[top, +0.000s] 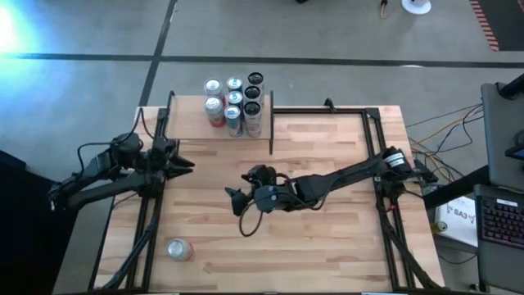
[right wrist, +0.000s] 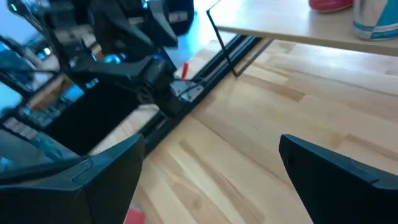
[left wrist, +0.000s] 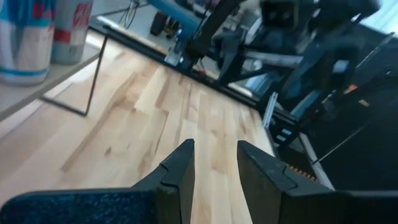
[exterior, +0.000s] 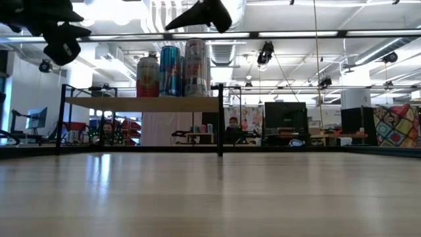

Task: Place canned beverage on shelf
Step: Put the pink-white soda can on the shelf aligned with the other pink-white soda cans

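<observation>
jaws apart on both arms, nothing held

both pairs of jaws stand apart and empty: narrow on the left gripper (top: 187,164), wide on the right gripper (top: 237,200). left arm lies level at the middle left of the high view, pointing right beside the shelf (top: 190,125). right arm stretches from the right edge to mid-table. eight cans (top: 234,105) stand on the shelf, top centre. the high view shows a lone can (top: 178,249) standing at lower left. the low view shows people (exterior: 231,129) beyond the table.
</observation>
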You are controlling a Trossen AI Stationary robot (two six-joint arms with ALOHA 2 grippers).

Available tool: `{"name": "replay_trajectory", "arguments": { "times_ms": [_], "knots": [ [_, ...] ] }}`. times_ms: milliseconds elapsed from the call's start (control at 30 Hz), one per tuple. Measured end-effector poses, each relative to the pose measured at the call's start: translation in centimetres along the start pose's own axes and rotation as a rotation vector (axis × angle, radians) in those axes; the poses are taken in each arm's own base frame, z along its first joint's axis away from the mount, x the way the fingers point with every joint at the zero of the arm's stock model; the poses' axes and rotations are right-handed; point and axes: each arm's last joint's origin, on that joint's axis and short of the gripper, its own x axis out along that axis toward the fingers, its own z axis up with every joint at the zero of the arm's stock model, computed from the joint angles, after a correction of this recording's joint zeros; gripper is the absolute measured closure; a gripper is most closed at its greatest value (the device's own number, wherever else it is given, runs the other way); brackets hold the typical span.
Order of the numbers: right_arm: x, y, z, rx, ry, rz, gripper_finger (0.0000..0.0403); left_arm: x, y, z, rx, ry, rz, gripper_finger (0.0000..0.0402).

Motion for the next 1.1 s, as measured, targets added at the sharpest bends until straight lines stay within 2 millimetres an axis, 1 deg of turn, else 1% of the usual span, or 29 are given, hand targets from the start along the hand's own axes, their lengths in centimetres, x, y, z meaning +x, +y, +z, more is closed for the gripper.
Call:
{"name": "replay_trajectory", "arguments": {
  "times_ms": [200, 300, 433, 533, 600, 700, 800, 967, 1100],
  "knots": [
    [1.0, 0.5, -0.6, -0.078, 0.07, -0.071, 0.004, -0.3, -0.4, 0.0, -0.023, -0.057, -0.06, 0.0311],
    [1.3, 0.6, -0.7, -0.145, 0.124, -0.113, 0.004, -0.3, -0.5, -0.3, -0.022, -0.049, -0.081, 0.0311],
    [2.3, 1.1, -1.3, -0.243, 0.197, -0.106, 0.004, 0.4, 0.0, -1.3, -0.028, 0.003, -0.101, 0.0311],
    [3.0, 1.5, -1.7, -0.289, 0.251, -0.058, 0.004, 1.3, 0.3, -2.4, -0.071, 0.079, -0.181, 0.0311],
    [3.3, 1.5, -1.7, -0.306, 0.301, -0.014, 0.004, 1.7, 0.5, -3.0, -0.107, 0.12, -0.199, 0.0313],
    [3.9, 0.7, -1.7, -0.333, 0.37, -0.008, 0.0039, 2.1, 0.4, -3.6, -0.137, 0.156, -0.201, 0.0319],
    [4.7, -0.5, -1.9, -0.349, 0.445, -0.003, 0.0039, 2.2, 0.0, -3.7, -0.159, 0.177, -0.202, 0.0323],
    [5.6, -1.8, -1.8, -0.39, 0.53, 0.049, 0.0039, 1.6, -1.4, -2.5, -0.175, 0.215, -0.165, 0.0324],
    [6.1, -2.7, -1.7, -0.433, 0.606, 0.111, 0.0039, 2.1, -2.3, -2.0, -0.207, 0.281, -0.149, 0.0324]
  ]
}}
